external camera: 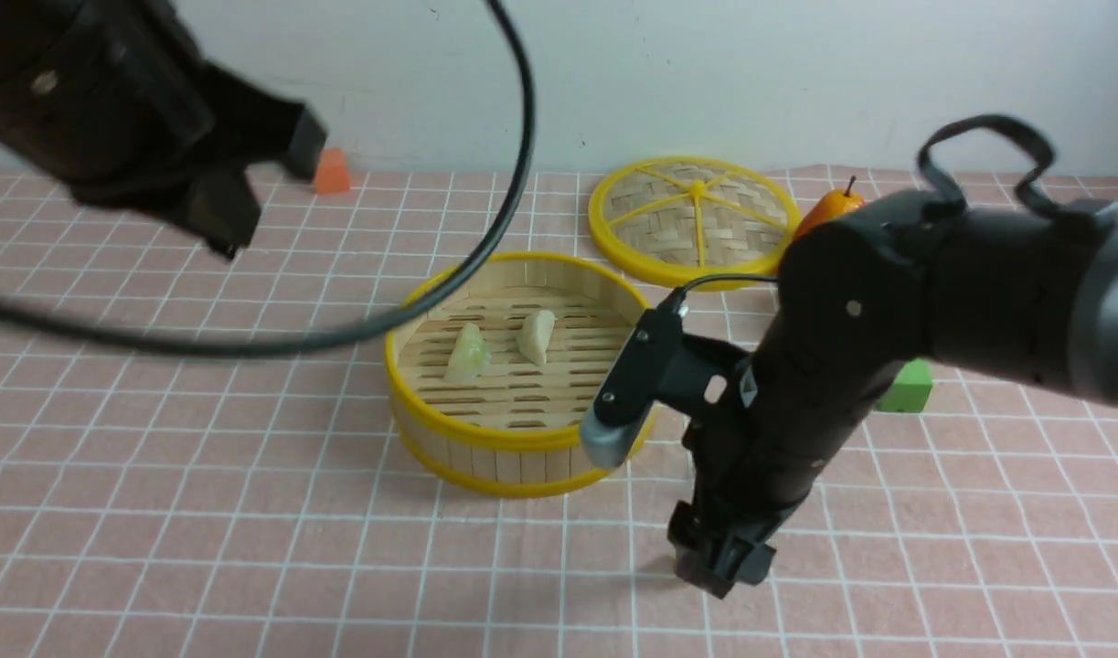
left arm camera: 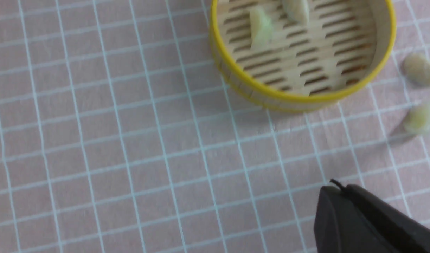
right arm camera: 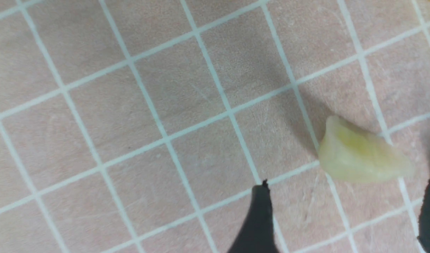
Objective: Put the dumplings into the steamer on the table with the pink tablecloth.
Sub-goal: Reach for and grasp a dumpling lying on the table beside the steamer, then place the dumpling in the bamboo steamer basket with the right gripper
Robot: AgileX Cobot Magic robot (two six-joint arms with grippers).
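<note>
4 dumplings (left arm camera: 260, 28) counted. 2 lie inside the steamer (external camera: 508, 439) on its slatted floor: a greenish one (external camera: 468, 353) and a paler one (external camera: 536, 336), near each other but apart. The other 2 lie on the pink tablecloth (left arm camera: 95, 140) outside the steamer. One (left arm camera: 420, 70) is near the right gripper, and the second (left arm camera: 418, 117) is a little further out; neither touches the other or the basket.

The steamer sits mid-table (external camera: 156, 548), upright and uncovered.

The right gripper (external camera: 716, 571) points down at the cloth, front right of the steamer and low over the surface. In the right wrist view its fingers (right arm camera: 260, 221) are spread wide with nothing held. One dumpling (right arm camera: 362, 158) rests on the cloth just ahead of the tips, in line with the gap, with no contact seen. The edge of another pale piece shows at the frame border.

The left gripper (external camera: 261, 178) is raised over the far left of the table and is blurred. The left wrist view shows only a dark finger part in one corner, but the claw is closed.

The woven lid (external camera: 691, 219) lies flat behind and right of the steamer. An orange fruit (external camera: 828, 208) is just beside the lid's right edge. A green cube (external camera: 908, 387) sits right of the steamer, partly behind the right arm. An orange block (external camera: 331, 171) is at the far edge near the wall. A black cable (external camera: 513, 201) loops across the foreground.
</note>
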